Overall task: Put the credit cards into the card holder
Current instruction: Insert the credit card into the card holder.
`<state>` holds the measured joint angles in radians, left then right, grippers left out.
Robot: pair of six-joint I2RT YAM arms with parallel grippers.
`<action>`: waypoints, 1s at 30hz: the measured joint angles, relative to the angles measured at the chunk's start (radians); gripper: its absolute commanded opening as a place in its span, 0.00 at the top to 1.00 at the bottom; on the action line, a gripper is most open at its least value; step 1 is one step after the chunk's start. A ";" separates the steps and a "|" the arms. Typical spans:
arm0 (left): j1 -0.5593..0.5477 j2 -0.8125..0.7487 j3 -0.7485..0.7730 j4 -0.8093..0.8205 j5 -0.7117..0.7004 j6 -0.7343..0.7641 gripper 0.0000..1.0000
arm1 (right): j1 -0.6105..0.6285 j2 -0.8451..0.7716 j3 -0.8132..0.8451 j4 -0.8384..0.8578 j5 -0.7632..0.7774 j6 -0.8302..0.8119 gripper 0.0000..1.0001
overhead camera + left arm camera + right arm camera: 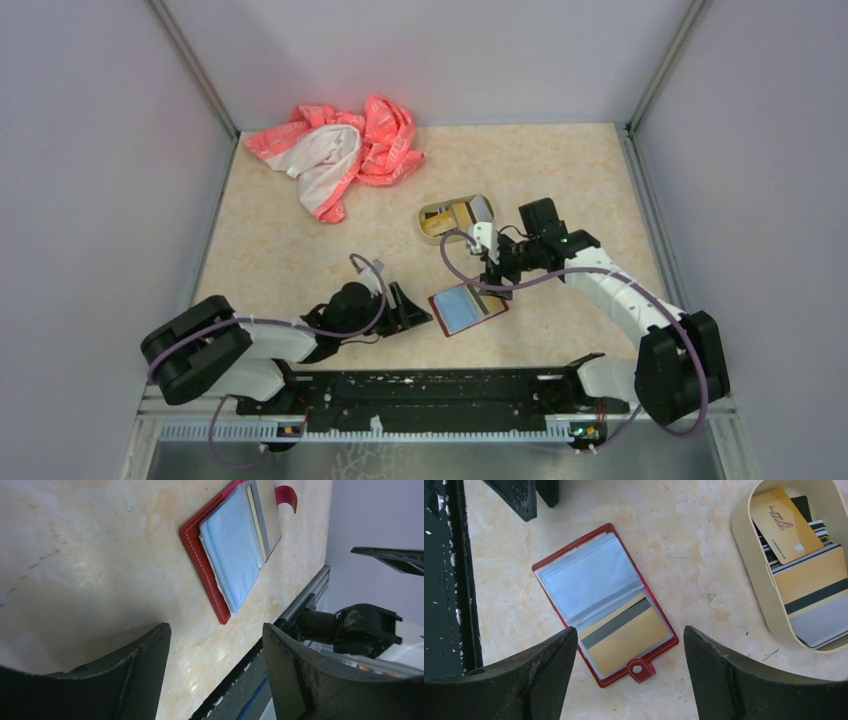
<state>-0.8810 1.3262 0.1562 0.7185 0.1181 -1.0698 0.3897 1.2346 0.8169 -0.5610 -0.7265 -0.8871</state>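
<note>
Your tabletop is beige marbled laminate, lightly scuffed, with a few dark specks showing in the wrist views. It's boxed in by plain grey-lilac walls on the left, far and right sides, with a metal post rising from each far corner. A black rail with chipped paint runs along the near edge between the arm bases. The card holder lies open and flat close to the near edge, about mid-width, with its red cover down, clear sleeves up and snap tab flopped onto the table. One gold card with a dark stripe sits in the sleeve on the tab side; the other sleeve looks pale blue, and you can't tell what's in it. The rest of the credit cards are stacked in the tan tin tray, which sits further from the near edge than the holder and a little right of centre. That stack shows gold, dark, striped and grey cards. The left gripper is low over the table just left of the holder, not touching it, jaws spread and holding nothing. The right gripper hangs above the holder's tab end, jaws wide apart and also empty. A crumpled pink-and-white cloth lies near the far-left corner, well apart from everything else.
</note>
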 measured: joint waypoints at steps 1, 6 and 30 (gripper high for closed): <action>-0.017 0.016 0.024 -0.017 -0.019 -0.012 0.26 | 0.000 0.000 0.000 0.000 0.006 0.000 0.23; -0.099 0.089 0.161 -0.172 -0.152 -0.095 0.47 | 0.000 0.008 0.000 0.000 0.030 0.002 0.23; -0.001 0.358 0.518 -0.403 -0.214 -0.051 0.63 | -0.113 0.023 0.010 0.004 0.015 0.107 0.23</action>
<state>-0.8822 1.6840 0.6746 0.3157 -0.0956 -1.1213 0.2771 1.2575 0.8265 -0.5571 -0.7113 -0.7799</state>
